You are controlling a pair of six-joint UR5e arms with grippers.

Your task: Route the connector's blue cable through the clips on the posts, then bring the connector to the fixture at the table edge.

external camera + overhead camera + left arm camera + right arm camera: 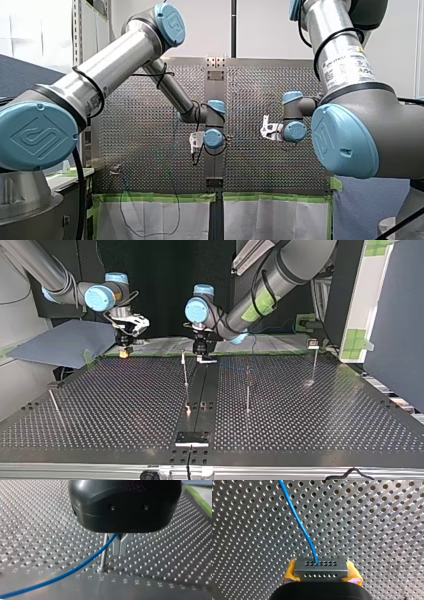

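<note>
In the right wrist view my right gripper [321, 577] is shut on the grey connector [321, 566], with its yellow pads [290, 573] on both sides. The blue cable [298, 522] leaves the connector's face and runs ahead over the perforated plate. In the left wrist view my left gripper [120, 552], black with metal fingers, is shut on the blue cable [75, 569] right beside a thin post [104, 552]. In the top view my right gripper [125, 349] hangs at the far left, and my left gripper [202, 354] is next to the middle post [185, 371].
More thin posts stand on the plate [300, 420] in the top view: one right of centre [247, 390], one at the far right [314, 365], one leaning at the left [55, 407]. A small dark fixture [192, 438] sits at the near edge.
</note>
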